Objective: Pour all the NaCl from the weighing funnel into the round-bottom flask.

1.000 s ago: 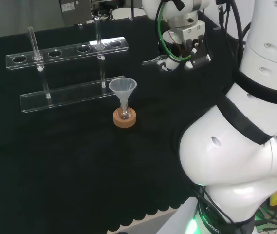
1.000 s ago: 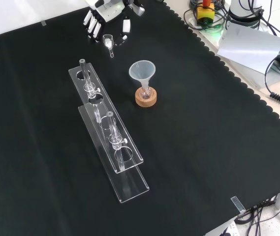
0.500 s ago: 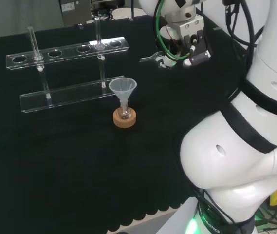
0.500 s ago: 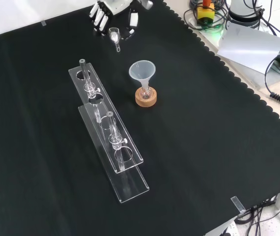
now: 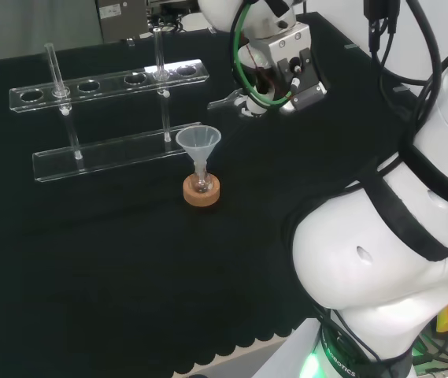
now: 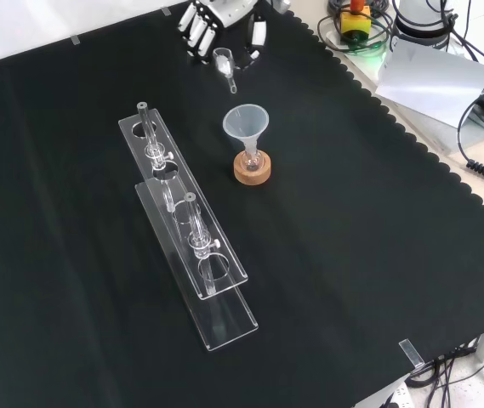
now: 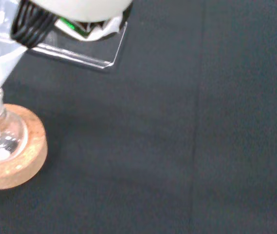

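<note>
Front view, near to far. Round-bottom flask [image 6: 252,159]: you are seeing it sitting upright on its cork stand [image 6: 252,170] on the worktop [image 6: 352,255], a plastic funnel [image 6: 246,123] in its neck. Weighing funnel [image 6: 224,66]: hanging beyond and above, spout slanting toward the flask. Hand [image 6: 224,17]: fingers [image 6: 197,30] are curling round it.

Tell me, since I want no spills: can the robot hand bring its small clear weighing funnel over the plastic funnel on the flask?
Probably yes. The robot hand holds the weighing funnel just beyond the plastic funnel, with open black cloth between; the clear tube rack stands aside.
</note>
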Action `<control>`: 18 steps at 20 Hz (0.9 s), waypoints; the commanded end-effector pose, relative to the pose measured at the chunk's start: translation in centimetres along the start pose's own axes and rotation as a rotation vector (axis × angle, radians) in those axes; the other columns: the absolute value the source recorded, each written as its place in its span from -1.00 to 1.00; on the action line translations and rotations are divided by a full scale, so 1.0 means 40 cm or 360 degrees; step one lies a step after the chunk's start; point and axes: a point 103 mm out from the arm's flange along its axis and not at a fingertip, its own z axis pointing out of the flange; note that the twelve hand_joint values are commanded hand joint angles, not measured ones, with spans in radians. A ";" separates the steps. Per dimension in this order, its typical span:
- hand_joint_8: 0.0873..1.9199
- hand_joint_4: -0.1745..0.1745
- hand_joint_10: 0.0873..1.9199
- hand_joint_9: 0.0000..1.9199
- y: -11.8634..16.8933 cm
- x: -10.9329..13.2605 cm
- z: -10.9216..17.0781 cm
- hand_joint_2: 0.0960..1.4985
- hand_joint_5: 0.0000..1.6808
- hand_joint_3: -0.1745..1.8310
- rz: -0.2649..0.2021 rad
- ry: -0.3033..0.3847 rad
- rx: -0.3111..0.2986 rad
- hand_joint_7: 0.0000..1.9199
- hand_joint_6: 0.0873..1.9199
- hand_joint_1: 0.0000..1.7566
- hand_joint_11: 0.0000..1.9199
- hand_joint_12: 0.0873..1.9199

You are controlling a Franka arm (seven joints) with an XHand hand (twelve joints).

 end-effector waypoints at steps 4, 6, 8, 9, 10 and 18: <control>-0.36 0.23 -0.56 -0.09 -0.020 0.022 -0.007 -0.20 0.31 0.00 -0.0013 -0.0038 0.0044 -0.42 0.06 0.27 -0.42 0.28; -0.36 0.24 -0.56 -0.09 -0.020 0.022 -0.010 -0.20 0.31 0.00 -0.0017 -0.0049 0.0055 -0.41 0.06 0.27 -0.42 0.28; -0.36 0.24 -0.56 -0.09 -0.017 0.022 -0.011 -0.20 0.31 0.01 -0.0018 -0.0061 0.0069 -0.41 0.06 0.27 -0.42 0.28; -0.36 0.24 -0.56 -0.09 -0.016 0.021 -0.011 -0.20 0.31 0.01 -0.0020 -0.0067 0.0077 -0.41 0.06 0.27 -0.42 0.28; -0.36 0.25 -0.56 -0.09 -0.014 0.021 -0.011 -0.20 0.31 0.01 -0.0022 -0.0079 0.0084 -0.41 0.06 0.27 -0.42 0.28; -0.36 0.27 -0.55 -0.09 0.006 0.024 -0.008 -0.20 0.31 0.01 -0.0056 -0.0188 0.0137 -0.41 0.06 0.27 -0.42 0.28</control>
